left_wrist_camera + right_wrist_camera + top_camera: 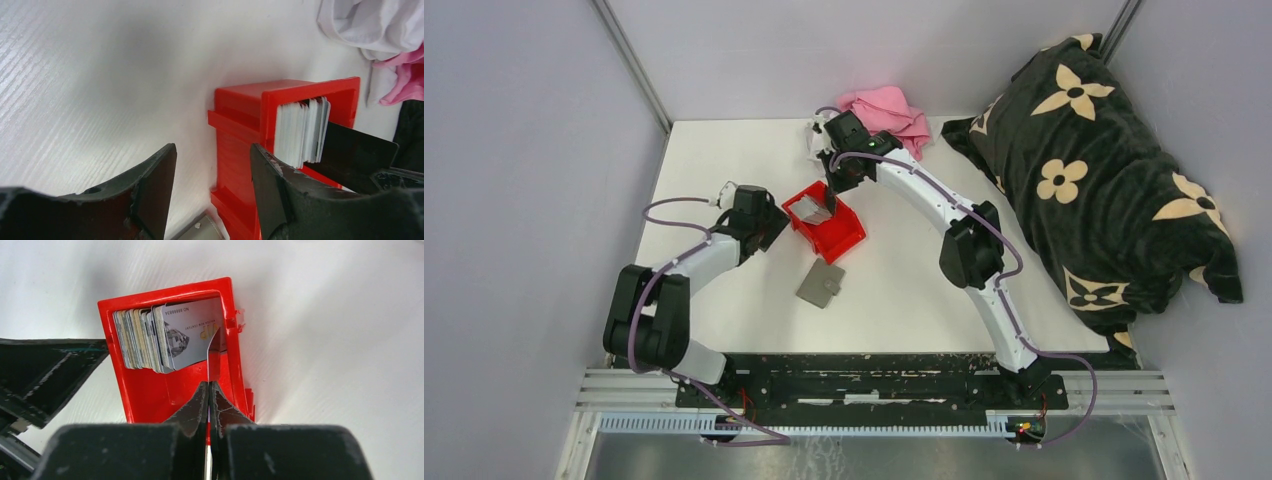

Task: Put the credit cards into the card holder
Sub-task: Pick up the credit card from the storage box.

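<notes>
Credit cards [145,337] partly fill the red bin [150,397]; right tool [209,385] pinches one.

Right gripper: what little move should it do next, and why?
Probably lift straight up: the right gripper is shut on one credit card standing in the red bin, and the card holder lies outside it on the table.

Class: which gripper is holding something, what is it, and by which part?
The right gripper pinches one credit card by its near edge. The left gripper is open and empty.
</notes>
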`<control>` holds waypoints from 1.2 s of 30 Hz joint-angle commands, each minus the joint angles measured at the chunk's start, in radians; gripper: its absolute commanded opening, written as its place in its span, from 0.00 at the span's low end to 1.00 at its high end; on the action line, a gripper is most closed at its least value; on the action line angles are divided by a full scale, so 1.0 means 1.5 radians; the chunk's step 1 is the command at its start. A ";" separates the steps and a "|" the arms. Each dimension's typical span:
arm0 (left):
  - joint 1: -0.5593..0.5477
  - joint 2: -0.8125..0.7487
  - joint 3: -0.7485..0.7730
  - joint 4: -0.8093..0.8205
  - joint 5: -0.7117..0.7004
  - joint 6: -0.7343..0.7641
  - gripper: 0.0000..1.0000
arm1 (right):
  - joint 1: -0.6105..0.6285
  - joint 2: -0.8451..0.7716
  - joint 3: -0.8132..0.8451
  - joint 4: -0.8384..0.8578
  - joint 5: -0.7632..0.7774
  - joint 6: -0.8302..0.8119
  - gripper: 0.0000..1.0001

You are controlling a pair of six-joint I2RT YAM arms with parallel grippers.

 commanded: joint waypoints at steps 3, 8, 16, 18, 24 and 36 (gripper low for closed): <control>0.001 -0.074 -0.001 0.031 0.009 0.057 0.64 | 0.007 -0.092 -0.036 0.021 0.052 -0.016 0.01; 0.000 -0.128 -0.001 0.029 0.035 0.093 0.66 | 0.008 -0.141 -0.075 0.022 0.058 -0.012 0.01; 0.001 -0.194 -0.023 0.090 0.246 0.205 0.69 | 0.010 -0.316 -0.257 0.059 -0.006 0.026 0.01; 0.001 -0.209 -0.043 0.124 0.325 0.233 0.70 | 0.010 -0.368 -0.318 0.074 -0.041 0.047 0.01; 0.001 -0.243 -0.124 0.236 0.523 0.236 0.70 | 0.009 -0.524 -0.523 0.155 -0.134 0.126 0.01; 0.000 -0.251 -0.186 0.421 0.742 0.132 0.70 | -0.046 -0.634 -0.729 0.275 -0.343 0.241 0.01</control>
